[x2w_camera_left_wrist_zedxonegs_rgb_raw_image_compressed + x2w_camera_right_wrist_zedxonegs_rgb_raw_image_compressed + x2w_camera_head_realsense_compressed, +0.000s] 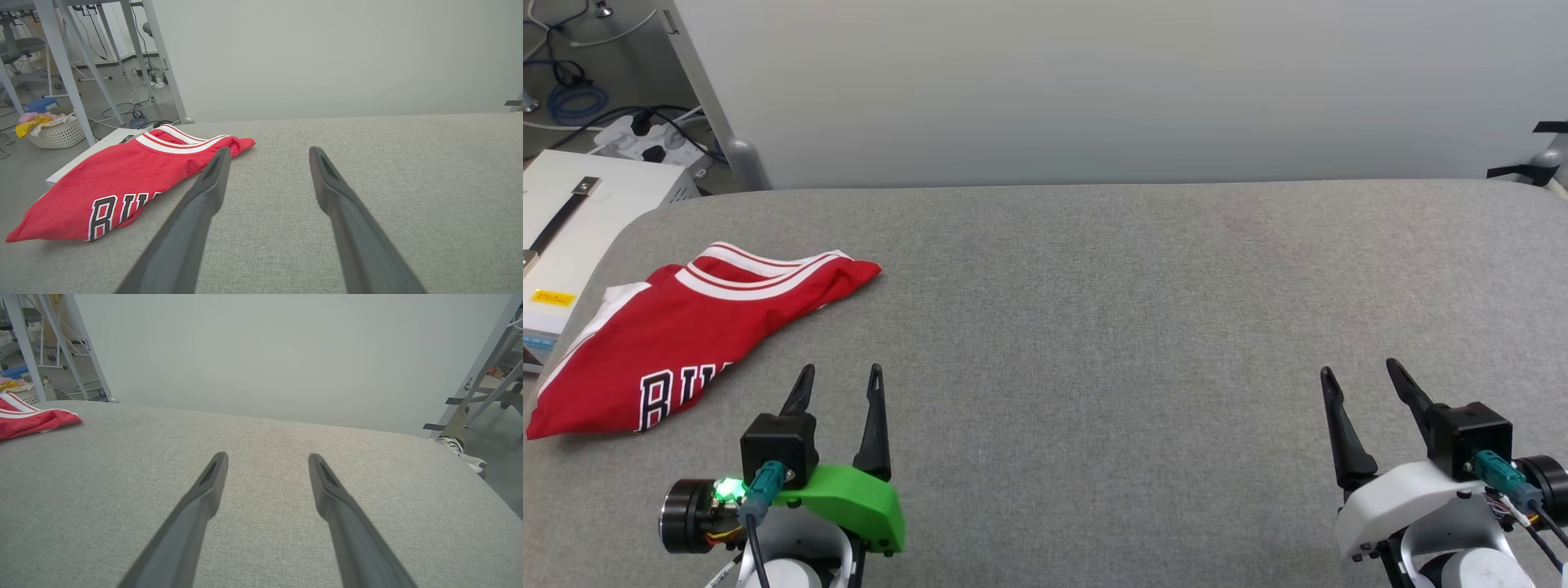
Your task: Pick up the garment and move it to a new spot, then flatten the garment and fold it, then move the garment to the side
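Note:
The garment, a red shirt with white-and-red striped trim and black white-outlined letters, lies folded at the left edge of the grey padded table. It also appears in the left wrist view, and its tip is in the right wrist view. My left gripper stands open just right of and nearer than the garment, holding nothing. Far to the right, my right gripper is open over bare table.
A white box with a yellow label sits off the table's left edge, with cables and a power strip on the floor behind. A pale wall backs the table. A laundry basket and metal frame legs stand at left.

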Available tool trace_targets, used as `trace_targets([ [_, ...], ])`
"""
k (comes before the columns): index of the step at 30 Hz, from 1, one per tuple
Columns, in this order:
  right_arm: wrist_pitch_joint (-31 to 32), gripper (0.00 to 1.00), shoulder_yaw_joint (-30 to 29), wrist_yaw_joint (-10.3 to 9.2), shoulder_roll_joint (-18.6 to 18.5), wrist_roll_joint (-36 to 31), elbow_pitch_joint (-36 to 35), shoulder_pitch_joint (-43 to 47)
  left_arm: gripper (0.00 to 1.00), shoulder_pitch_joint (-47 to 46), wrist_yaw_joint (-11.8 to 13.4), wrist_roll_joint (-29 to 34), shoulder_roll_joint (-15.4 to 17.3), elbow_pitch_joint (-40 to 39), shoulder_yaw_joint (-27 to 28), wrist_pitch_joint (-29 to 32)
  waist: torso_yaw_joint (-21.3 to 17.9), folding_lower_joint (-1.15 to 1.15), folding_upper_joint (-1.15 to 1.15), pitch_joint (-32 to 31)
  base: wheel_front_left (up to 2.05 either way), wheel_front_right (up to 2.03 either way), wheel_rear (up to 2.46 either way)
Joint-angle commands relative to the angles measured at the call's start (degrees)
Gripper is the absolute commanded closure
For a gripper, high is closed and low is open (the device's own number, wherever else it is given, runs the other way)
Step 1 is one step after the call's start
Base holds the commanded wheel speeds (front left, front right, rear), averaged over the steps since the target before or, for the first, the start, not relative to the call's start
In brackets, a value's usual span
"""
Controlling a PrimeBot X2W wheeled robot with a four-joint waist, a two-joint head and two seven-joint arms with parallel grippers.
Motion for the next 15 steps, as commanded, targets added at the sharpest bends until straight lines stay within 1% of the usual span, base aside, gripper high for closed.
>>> trace_targets([
  [1,-0.6,0.0,-0.2,-0.01,0.0,0.5,0.3,0.7,0.0,0.5,0.2,-0.5,0.0,0.3,-0.1,-0.6,0.0,0.0,0.0,0.0,0.0,0.0,0.0],
  [15,-2.3,0.0,-0.6,-0.01,0.0,1.8,-0.8,1.0,0.0,0.7,0.2,-1.8,-0.1,1.2,-0.9,-2.3,0.1,0.0,0.0,0.0,0.0,0.0,0.0],
])
